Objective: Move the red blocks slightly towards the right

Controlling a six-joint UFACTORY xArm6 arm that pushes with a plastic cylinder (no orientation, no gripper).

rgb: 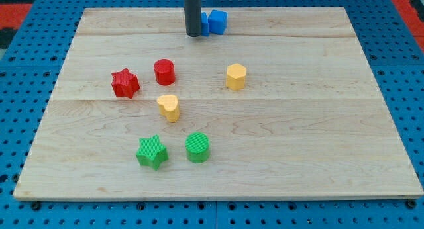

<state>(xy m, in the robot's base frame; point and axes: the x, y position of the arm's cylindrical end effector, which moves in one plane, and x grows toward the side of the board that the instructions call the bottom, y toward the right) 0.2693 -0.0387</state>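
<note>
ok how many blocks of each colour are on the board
red: 2, star and cylinder
yellow: 2, hexagon and one near the centre
green: 2, star and cylinder
blue: 2, beside my tip at the view's top
total: 8

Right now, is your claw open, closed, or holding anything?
No claw: just a dark rod. My tip holds nothing; it rests at the view's top, just left of the blue blocks, far from the red star block and red cylinder block.
</note>
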